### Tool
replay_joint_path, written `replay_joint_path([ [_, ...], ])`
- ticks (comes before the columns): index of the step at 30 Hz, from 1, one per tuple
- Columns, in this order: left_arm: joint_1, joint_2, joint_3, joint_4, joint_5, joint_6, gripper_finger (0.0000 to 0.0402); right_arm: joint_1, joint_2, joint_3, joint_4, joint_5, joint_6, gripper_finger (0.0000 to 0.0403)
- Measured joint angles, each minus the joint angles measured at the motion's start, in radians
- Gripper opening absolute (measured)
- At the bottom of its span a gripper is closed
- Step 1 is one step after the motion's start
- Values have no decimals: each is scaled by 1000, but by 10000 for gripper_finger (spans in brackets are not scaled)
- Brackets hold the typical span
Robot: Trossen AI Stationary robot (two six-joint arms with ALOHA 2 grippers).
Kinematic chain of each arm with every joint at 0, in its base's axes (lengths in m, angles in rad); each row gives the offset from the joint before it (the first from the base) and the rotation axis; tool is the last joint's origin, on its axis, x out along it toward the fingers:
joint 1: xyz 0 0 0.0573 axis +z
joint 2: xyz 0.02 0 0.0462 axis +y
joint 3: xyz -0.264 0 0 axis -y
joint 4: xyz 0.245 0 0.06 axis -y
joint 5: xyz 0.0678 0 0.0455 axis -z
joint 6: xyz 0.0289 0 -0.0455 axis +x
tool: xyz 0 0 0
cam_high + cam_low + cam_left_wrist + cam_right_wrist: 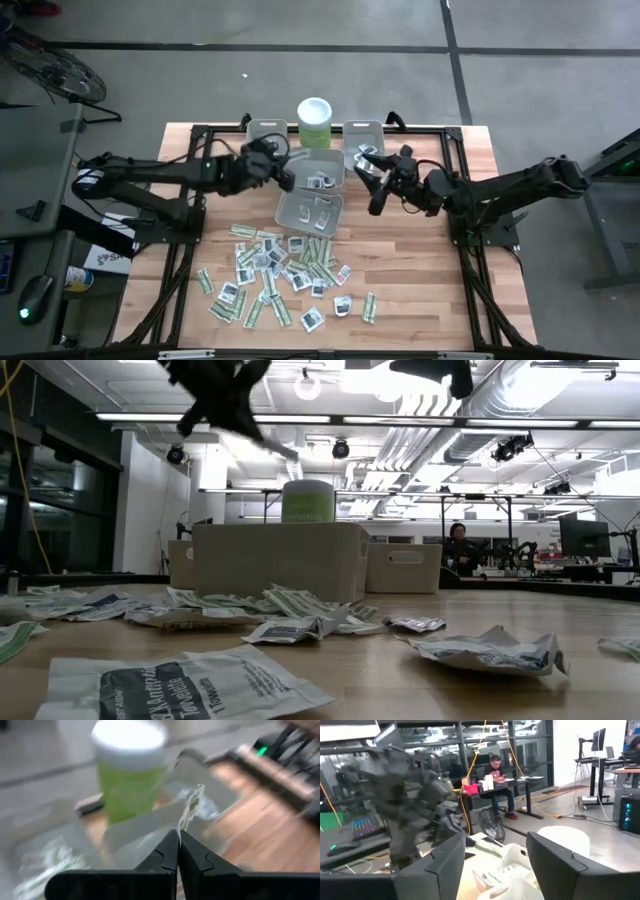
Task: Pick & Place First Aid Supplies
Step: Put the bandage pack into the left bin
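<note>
Several flat paper packets, pale green strips and white squares, lie scattered on the near half of the table and in front of the low view. My left gripper hangs above the grey bins, shut on one narrow strip packet. In the low view it is high up with the strip trailing from it. My right gripper is open and holds nothing, right of the middle bins; its fingers frame a bin with packets. My left gripper pinches the narrow pale strip packet by one end between its two shut fingertips. The rest of the strip sticks out past the fingertips, lifted clear above the bins. The view is blurred.
A tall pale green canister with a white lid stands at the far edge between two grey bins. Two more bins sit mid-table with packets inside. A person sits at a desk in the room beyond.
</note>
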Motion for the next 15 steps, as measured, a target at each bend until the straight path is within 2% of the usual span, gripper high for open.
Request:
replay_joint_path([
  [7, 205, 19, -1, -212, 171, -21, 0, 0, -19, 0, -75, -1, 0, 209],
  [15, 468, 46, 0, -239, 345, 79, 0, 1, -20, 0, -115, -12, 2, 209],
])
